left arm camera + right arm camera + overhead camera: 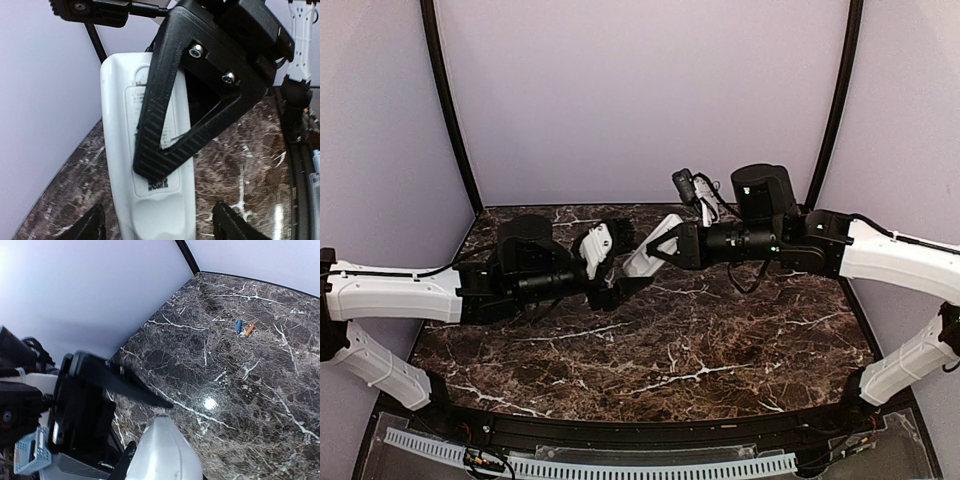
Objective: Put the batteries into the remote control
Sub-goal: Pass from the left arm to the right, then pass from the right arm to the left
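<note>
The white remote control (645, 255) hangs above the table with its labelled back (120, 165) facing the left wrist camera. My right gripper (667, 243) is shut on it. One of its black triangular fingers (165, 125) lies across the back, and the remote's rounded end (167, 450) fills the bottom of the right wrist view. My left gripper (610, 275) is open, its fingertips (235, 225) apart on either side of the remote's lower end and clear of it. The bluish battery (239, 326) and the orange-red battery (249, 330) lie side by side on the table, far from both grippers. They are hidden in the top view.
The dark marble table (720, 340) is closed in by pale walls on three sides. A black corner post (187, 255) stands behind the batteries. A ribbed white strip (620, 465) runs along the near edge.
</note>
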You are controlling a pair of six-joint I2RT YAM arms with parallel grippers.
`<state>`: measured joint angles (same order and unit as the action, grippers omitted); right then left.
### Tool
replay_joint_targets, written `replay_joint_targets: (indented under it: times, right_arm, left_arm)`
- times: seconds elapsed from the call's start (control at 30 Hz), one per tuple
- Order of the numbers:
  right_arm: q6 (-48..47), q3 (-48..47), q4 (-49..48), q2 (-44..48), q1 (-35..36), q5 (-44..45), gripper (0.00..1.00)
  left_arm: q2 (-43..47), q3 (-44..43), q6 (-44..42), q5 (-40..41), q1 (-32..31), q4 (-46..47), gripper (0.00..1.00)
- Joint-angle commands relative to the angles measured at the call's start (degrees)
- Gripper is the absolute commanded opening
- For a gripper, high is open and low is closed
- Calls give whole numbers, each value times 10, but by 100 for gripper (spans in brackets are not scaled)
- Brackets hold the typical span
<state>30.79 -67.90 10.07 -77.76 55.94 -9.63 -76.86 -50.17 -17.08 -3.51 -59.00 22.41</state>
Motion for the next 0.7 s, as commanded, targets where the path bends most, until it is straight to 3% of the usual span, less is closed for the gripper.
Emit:
replay_joint_targets:
  times: [0.0,0.07,0.17,0.37,0.47,0.63,0.67]
  right_arm:
    - [-145,-31,84,52,-9,-66,0]
    - [-199,-38,113,70,-9,-117,0]
    - [-259,-50,137,82,-8,-187,1]
    - [-326,-98,181,57,-2,-209,1]
    - [-342,-122,196,37,3,-207,1]
    - [-354,-145,209,18,7,-202,1]
    - [-354,-145,206,19,7,-202,1]
  left_arm:
    - [51,-25,40,-117,0,-102,79]
    - [54,-50,52,-164,1,-177,83]
    - [51,-83,74,-220,2,-216,82]
    - [25,-141,105,-257,3,-260,76]
    - [0,-181,116,-267,3,-289,64]
    - [-8,-185,126,-294,2,-277,53]
    - [-9,-185,127,-294,2,-276,46]
